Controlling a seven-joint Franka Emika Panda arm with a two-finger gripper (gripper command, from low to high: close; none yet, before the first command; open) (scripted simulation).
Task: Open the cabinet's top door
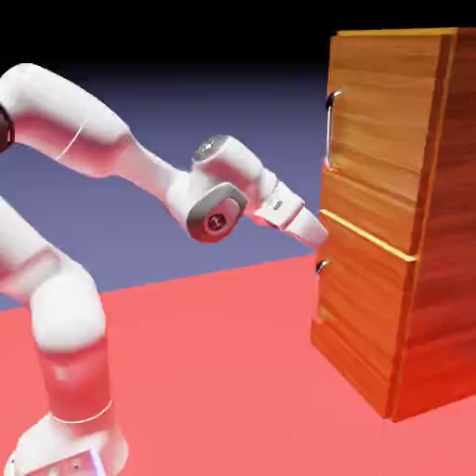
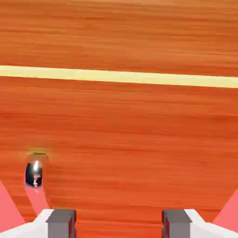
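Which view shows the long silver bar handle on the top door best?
The exterior view: the curved silver bar handle shows on the upper wood-grain door. The hand view shows only wood, a yellow trim strip and a small stubby dark handle.

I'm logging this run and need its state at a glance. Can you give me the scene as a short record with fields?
cabinet: orange-brown wood, yellow trim, stands on red table
top door: shut
bar handle: silver, vertical, at the door's edge, untouched
gripper: open, empty, close to cabinet front, well below the bar handle
small handle: dark, stubby, in hand view left of the fingertips
task: not yet started
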